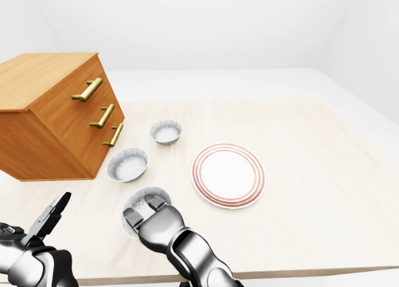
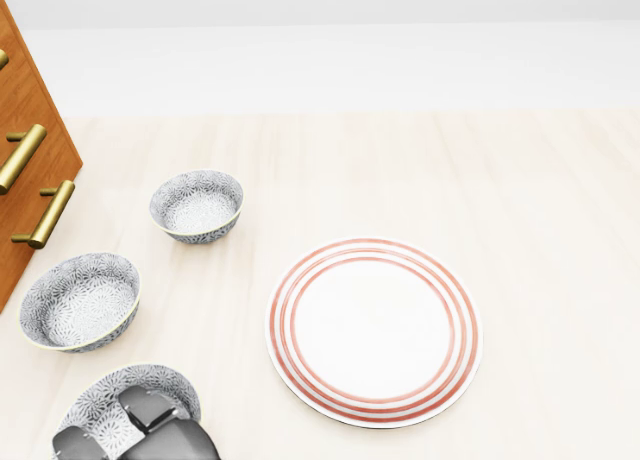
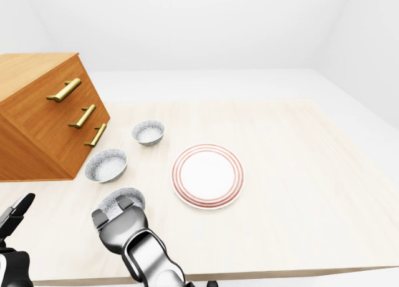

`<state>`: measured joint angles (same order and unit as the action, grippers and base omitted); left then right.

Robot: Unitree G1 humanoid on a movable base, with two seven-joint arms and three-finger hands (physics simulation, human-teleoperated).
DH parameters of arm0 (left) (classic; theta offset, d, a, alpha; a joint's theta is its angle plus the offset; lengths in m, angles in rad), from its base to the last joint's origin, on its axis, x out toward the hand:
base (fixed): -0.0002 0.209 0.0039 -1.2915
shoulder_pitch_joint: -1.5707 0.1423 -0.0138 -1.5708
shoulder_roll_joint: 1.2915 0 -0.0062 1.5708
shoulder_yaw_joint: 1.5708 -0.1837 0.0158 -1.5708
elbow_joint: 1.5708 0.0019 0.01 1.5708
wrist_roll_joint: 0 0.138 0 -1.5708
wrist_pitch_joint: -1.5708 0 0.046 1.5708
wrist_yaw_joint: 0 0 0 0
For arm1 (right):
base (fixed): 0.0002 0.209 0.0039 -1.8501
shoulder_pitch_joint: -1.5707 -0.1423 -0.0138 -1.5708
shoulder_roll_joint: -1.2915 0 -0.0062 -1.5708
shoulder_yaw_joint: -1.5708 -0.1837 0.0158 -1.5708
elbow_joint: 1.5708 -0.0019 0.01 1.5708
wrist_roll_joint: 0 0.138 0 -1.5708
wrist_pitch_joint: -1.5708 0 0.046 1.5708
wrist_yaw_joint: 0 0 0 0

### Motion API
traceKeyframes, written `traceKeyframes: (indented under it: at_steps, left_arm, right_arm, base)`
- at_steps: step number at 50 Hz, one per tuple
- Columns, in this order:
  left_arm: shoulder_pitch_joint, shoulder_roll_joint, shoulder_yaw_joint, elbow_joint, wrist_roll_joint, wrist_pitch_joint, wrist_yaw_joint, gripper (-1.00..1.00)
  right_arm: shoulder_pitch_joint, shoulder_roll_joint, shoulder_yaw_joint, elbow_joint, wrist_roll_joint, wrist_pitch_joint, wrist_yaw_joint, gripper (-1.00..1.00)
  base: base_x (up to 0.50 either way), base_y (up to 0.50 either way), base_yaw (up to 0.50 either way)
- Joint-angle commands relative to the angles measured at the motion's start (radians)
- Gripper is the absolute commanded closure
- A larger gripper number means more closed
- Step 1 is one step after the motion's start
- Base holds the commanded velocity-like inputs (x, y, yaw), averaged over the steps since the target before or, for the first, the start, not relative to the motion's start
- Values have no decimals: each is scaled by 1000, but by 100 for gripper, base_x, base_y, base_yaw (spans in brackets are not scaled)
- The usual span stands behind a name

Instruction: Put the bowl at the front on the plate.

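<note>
The patterned grey bowl (image 2: 112, 398) nearest the bottom of the head view rests on the pale table, left of and below the red-ringed white plate (image 2: 373, 330). My right hand (image 2: 140, 427) covers the bowl's lower rim, with its fingers (image 1: 156, 203) curled over the rim into the bowl; the thumb is hidden. At the bottom left of the left-eye view my left hand (image 1: 53, 213) hovers with its fingers spread and holds nothing. Nothing lies on the plate.
Two more patterned bowls stand above the one under my right hand: a middle bowl (image 2: 80, 300) and a further bowl (image 2: 197, 206). A wooden drawer cabinet (image 1: 56, 112) with brass handles fills the left. The table's edge (image 1: 312, 272) runs along the bottom.
</note>
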<state>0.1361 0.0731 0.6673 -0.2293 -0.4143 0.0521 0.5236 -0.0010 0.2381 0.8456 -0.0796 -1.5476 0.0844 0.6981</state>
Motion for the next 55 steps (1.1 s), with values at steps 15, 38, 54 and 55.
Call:
traceKeyframes:
  at_steps: [15,38,54,55]
  left_arm:
    - [3,-2,8,-22,-8,20,0,-100]
    - [-4,1,-2,8,0,-3,0,-100]
    - [2,-3,4,-12,-7,7,0,-100]
    - [4,-3,6,-16,-8,9,0,-100]
  right_arm:
    - [-18,38,-34,73,21,3,0,-100]
    - [-60,64,-99,173,90,3,0,-100]
    - [-107,93,-156,282,132,3,0,-100]
    - [-109,94,-159,290,134,3,0,-100]
  base:
    - [0,0,0]
    - [0,0,0]
    - [0,0,0]
    - [0,0,0]
